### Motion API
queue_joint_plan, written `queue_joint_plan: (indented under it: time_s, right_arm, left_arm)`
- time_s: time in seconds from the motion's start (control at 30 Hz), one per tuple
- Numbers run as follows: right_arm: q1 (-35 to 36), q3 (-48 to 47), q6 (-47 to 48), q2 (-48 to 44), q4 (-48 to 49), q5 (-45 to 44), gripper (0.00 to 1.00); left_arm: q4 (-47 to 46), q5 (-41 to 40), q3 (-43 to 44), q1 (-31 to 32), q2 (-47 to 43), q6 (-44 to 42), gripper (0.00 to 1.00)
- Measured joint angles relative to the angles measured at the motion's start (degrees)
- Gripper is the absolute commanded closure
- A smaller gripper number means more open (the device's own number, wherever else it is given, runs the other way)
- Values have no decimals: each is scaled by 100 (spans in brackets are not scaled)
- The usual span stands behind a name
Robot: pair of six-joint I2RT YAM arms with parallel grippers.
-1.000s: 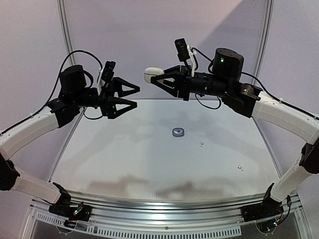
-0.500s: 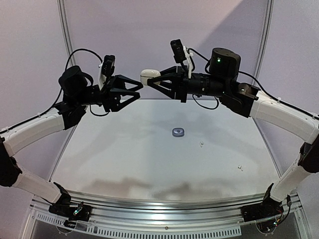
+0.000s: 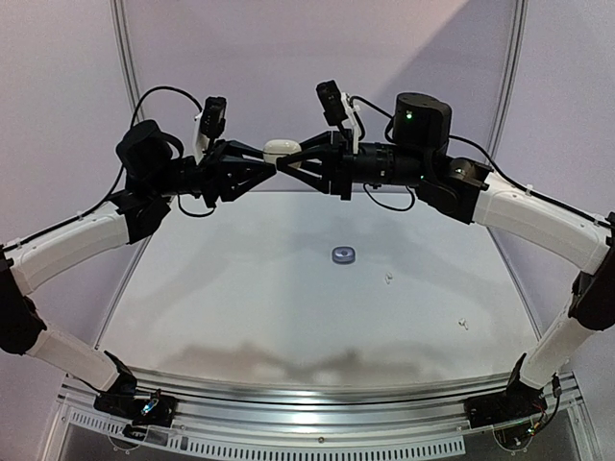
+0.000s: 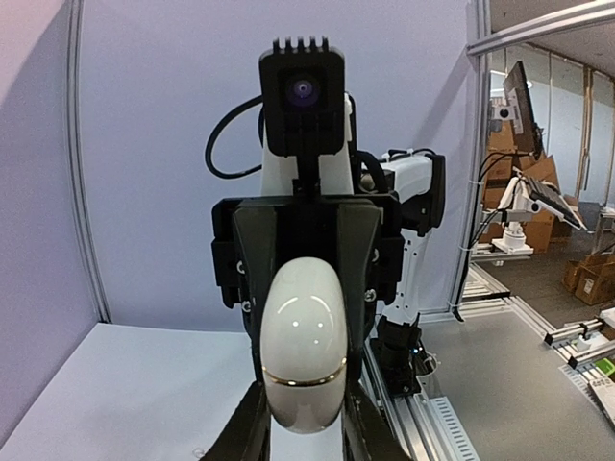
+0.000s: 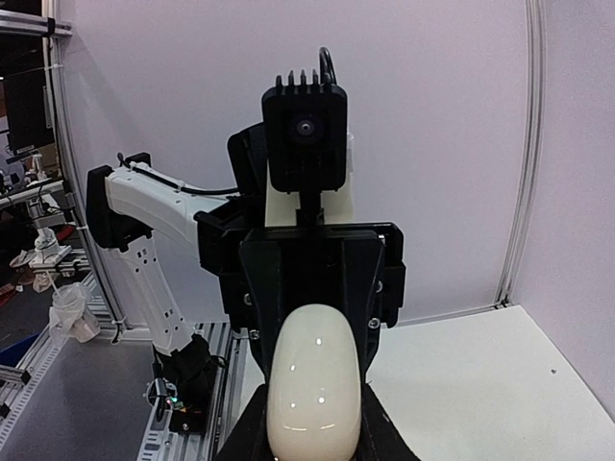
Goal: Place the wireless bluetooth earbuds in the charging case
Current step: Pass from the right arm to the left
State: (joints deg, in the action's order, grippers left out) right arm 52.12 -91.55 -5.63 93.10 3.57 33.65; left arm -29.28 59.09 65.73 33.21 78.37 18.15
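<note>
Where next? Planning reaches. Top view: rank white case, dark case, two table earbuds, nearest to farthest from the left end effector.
1. white case, at the left end effector, aloft.
2. dark case, table centre.
3. middle earbud, just right of it.
4. right earbud, farthest right.

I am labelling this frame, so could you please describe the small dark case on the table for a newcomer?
Start at the white table: near its middle lies a small dark case. It is rounded and grey-purple, unlike the white case held up in the air above the table, and it is far bigger than the tiny white earbuds lying to its right.
</note>
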Motion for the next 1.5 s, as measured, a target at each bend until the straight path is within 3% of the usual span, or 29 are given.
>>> queue_joint_plan:
  time_s: [0.1,0.27,0.4,0.5,0.7,0.8,1.03,1.2,1.5]
  right_arm:
    - [0,-11,22,2,-17,2,100]
    - [2,-79,70,11,-96,-2,100]
    - [26,-129,127,26,-164,-11,100]
    - [35,-232,201,55,-321,-28,100]
    - [44,-258,280,66,-382,-101,50]
    - [68,-256,337,76,-433,-289,40]
    - [70,-162,334,42,-424,-455,39]
    - [70,-133,391,-20,-638,-448,44]
    - [72,-138,466,-197,-1012,-422,36]
  left_arm:
    - [-2,2,9,0,15,-28,76]
    - [-7,7,37,0,20,-31,85]
    - [-4,22,44,-2,20,-33,100]
    - [-4,26,44,-11,20,-39,100]
    - [0,22,44,-20,20,-116,100]
    - [0,48,33,-9,9,-227,100]
    - [22,37,-39,-11,-13,-415,100]
    - [184,-28,-76,-4,-79,-688,100]
    - [511,-105,-81,-4,-114,-1233,100]
